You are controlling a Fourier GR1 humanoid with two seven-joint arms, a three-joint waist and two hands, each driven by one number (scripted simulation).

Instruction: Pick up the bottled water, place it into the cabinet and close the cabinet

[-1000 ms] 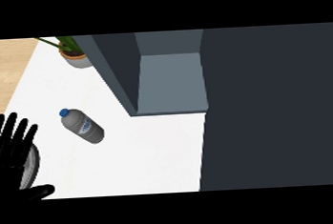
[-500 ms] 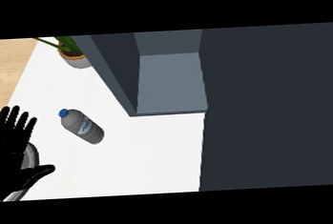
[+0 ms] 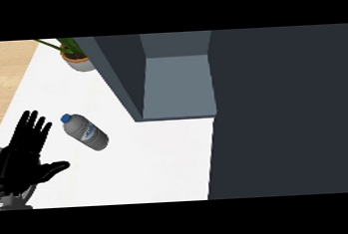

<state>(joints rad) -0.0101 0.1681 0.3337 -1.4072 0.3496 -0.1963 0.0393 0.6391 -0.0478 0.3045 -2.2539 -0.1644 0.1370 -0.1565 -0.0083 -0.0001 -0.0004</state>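
In the head view, the bottle [image 3: 86, 134] stood upright on the white counter [image 3: 157, 164], its blue cap pointing up and to the left, its base down and to the right, well short of the open cabinet [image 3: 177, 86] whose grey floor showed past the dark wall just to the bottle's right. It looked like a small grey plastic bottle with a paper label round its middle: probably light to moderate in weight if full, fairly stiff but likely to give a little under a squeeze, smooth enough to slip, and, being round and standing upright, apt to tip over from a sideways nudge. The best hold seemed to be across the labelled middle of the body, fingers on one side and thumb on the other, rather than at the narrow cap end. The left hand [image 3: 21, 159] stood at the lower left, just beside the bottle but not touching it, palm flat, fingers straight and spread upward, thumb held out toward the right. It held nothing. The right hand did not show. A potted plant [image 3: 76, 58] sat at the counter's far edge, well apart from the bottle.
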